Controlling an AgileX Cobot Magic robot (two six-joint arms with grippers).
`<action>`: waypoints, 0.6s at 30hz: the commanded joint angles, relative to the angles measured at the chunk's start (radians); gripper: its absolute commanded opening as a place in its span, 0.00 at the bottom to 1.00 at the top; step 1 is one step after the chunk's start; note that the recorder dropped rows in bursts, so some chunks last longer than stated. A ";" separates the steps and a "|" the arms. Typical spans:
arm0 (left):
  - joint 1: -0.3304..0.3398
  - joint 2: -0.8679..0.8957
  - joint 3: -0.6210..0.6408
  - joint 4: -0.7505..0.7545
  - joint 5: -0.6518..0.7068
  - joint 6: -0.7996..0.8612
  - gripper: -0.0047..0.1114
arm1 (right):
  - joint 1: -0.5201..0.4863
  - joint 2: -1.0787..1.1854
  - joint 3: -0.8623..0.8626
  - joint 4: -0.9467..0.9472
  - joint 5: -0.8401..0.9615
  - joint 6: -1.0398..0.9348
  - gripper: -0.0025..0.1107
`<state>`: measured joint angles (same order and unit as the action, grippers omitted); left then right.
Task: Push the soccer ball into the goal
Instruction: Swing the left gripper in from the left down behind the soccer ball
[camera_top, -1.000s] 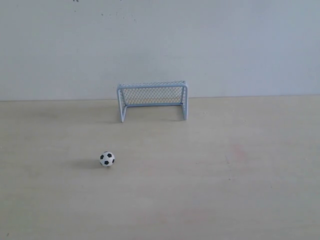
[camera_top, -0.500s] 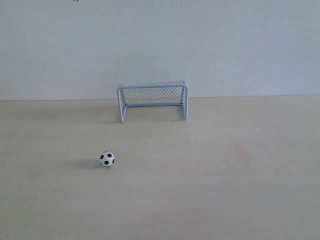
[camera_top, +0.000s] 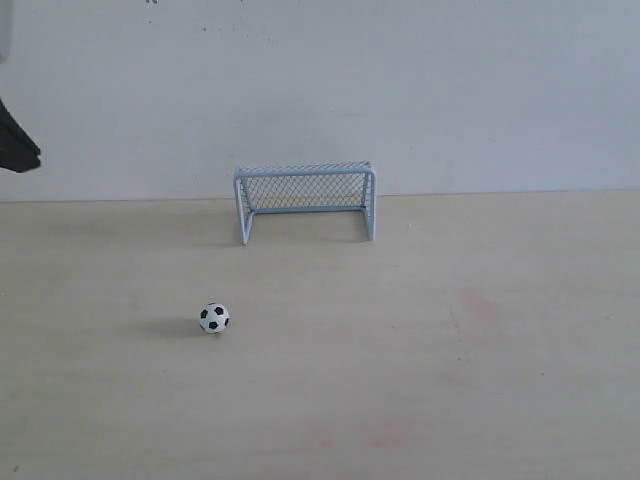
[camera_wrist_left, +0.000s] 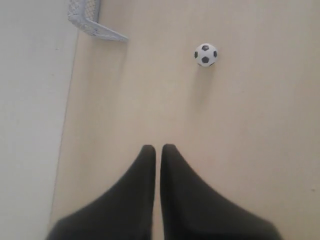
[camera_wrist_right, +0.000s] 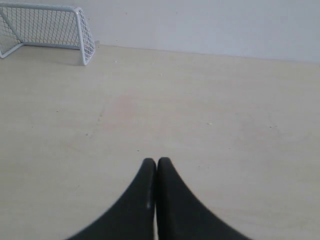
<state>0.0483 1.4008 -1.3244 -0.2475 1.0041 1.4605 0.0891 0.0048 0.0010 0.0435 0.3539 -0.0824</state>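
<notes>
While the left gripper (camera_wrist_left: 158, 147) hangs over the table (camera_top: 500, 400) with its dark fingers (camera_wrist_left: 135, 200) drawn almost together on nothing, a thin slit between them, the right gripper (camera_wrist_right: 156, 161) hangs with its tips pressed together, also empty. Well ahead of the left tips the ball (camera_top: 214, 318) sits alone on the table, at about 7 o'clock from the goal (camera_top: 305, 200) in the exterior view and well apart from it. Upright by the wall (camera_top: 450, 90), the goal runs its long axis from 9 to 3 o'clock and its open mouth faces 6 o'clock; the round ball has no long axis.
</notes>
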 joint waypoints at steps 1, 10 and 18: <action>0.000 0.177 -0.011 0.001 -0.148 0.198 0.08 | 0.001 -0.005 -0.001 0.000 -0.013 -0.002 0.02; -0.002 0.454 -0.030 0.002 -0.353 0.409 0.08 | 0.001 -0.005 -0.001 0.000 -0.013 -0.002 0.02; -0.087 0.572 -0.169 -0.007 -0.204 0.482 0.08 | 0.001 -0.005 -0.001 0.000 -0.011 -0.002 0.02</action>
<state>-0.0016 1.9548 -1.4436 -0.2328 0.7308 1.9198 0.0891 0.0048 0.0010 0.0435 0.3539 -0.0824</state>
